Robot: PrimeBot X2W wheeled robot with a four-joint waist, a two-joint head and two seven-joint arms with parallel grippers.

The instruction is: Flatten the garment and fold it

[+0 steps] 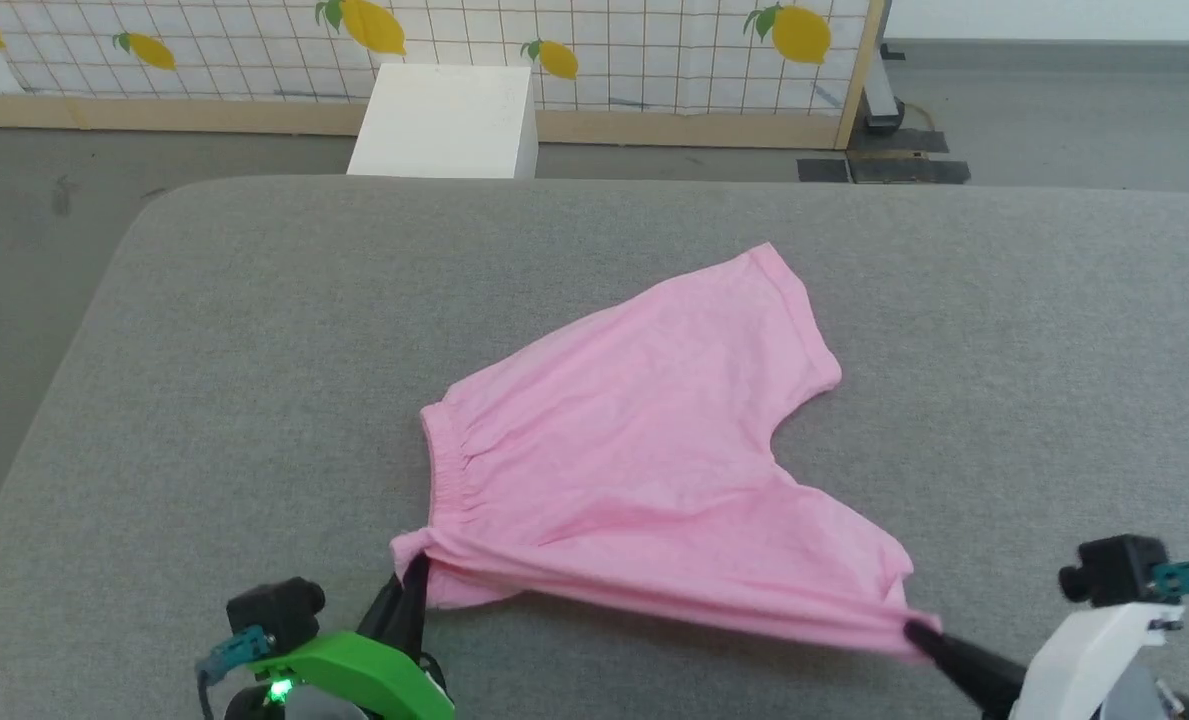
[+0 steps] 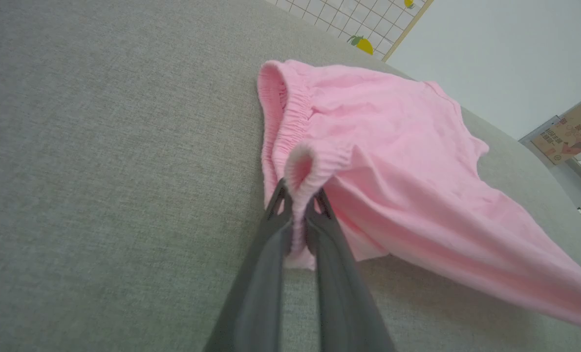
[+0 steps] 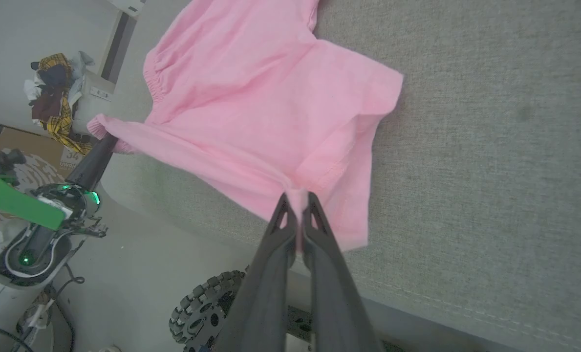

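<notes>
Both grippers are closed on cloth at the near side. The left gripper (image 2: 297,195) pinches a bunched corner of the elastic waistband, which curls up in a small loop between its fingers. The right gripper (image 3: 297,203) is clamped tight on the hem corner of the nearer leg, with only a thin fold in its bite.

Between them the near edge of the garment (image 1: 634,440) runs as a taut line, raised a little off the grey padded surface (image 1: 254,350) and close to its front edge. Farther in, the rest of the garment lies on that surface and looks fairly smooth. Its gathered waistband is on the left, and its second leg reaches away to the upper right, well apart from both grippers. Beyond the surface stand a white box (image 1: 444,120) and a lemon-printed screen (image 1: 654,40).

The weak point looks to be the right grip. With so little hem held, more sideways pull could slide it free, and the stretched edge would then collapse into wrinkles. The elastic could also spring out of the left pinch. Dragging toward the robot risks pulling cloth over the front edge, or bunching the far leg, which nothing holds.
</notes>
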